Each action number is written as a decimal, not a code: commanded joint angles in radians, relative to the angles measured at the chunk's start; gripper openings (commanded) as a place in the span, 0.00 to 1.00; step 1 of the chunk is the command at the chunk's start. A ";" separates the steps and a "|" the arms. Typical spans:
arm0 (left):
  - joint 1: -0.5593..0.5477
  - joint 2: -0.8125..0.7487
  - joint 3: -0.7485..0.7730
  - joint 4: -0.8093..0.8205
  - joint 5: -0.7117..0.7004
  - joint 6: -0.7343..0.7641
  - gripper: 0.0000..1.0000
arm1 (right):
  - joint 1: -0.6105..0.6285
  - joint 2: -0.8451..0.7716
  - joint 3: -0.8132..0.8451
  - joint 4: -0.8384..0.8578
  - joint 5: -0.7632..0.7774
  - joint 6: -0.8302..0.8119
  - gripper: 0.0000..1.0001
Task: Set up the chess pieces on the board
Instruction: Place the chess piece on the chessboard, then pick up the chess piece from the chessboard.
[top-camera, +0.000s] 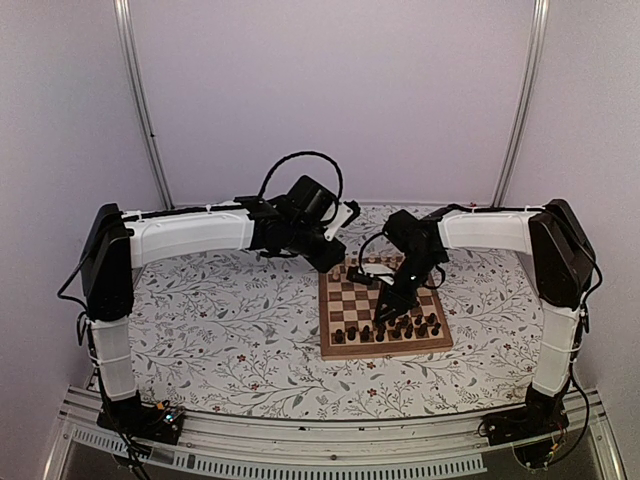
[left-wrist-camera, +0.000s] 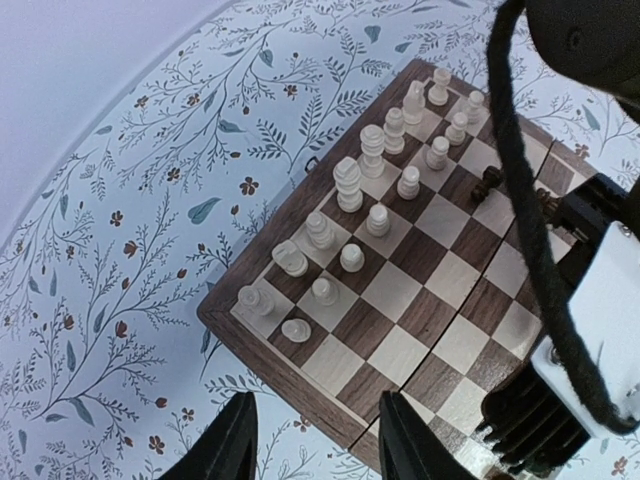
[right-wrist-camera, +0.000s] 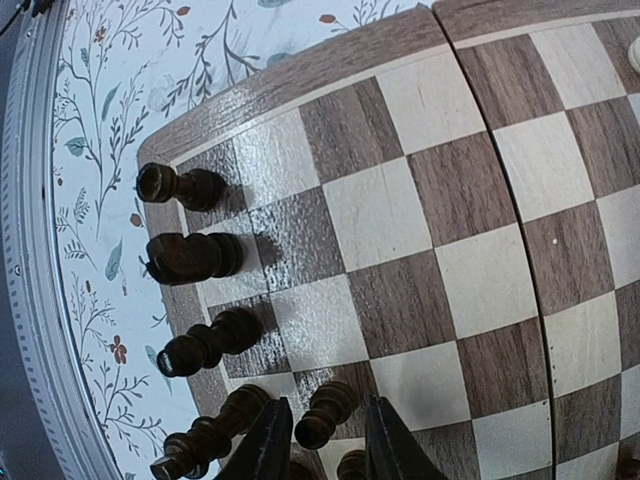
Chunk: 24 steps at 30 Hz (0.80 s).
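On the board (right-wrist-camera: 380, 210), a dark pawn (right-wrist-camera: 335, 400) stands between the right gripper's (right-wrist-camera: 322, 420) fingers (right-wrist-camera: 268, 445), grip unclear; left gripper (left-wrist-camera: 318, 425) gapes.

Board (top-camera: 345, 300) middle rows mostly bare; dark pieces (right-wrist-camera: 195, 258) crowd near edge, pale pieces (left-wrist-camera: 349, 184) far edge.

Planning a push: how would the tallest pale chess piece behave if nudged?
The tallest pale piece stands high on a narrow base, so it probably tips easily. Its round turned body would likely roll afterwards. Small and wooden, probably light.
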 joint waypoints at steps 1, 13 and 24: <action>0.006 -0.018 0.008 -0.005 0.010 -0.006 0.44 | 0.006 -0.023 0.043 -0.029 0.012 0.000 0.29; 0.004 -0.020 0.010 -0.005 0.048 -0.007 0.44 | -0.134 -0.099 0.046 0.010 0.153 -0.003 0.31; -0.003 -0.006 0.016 -0.012 0.063 -0.007 0.44 | -0.170 -0.070 0.036 0.094 0.284 -0.007 0.33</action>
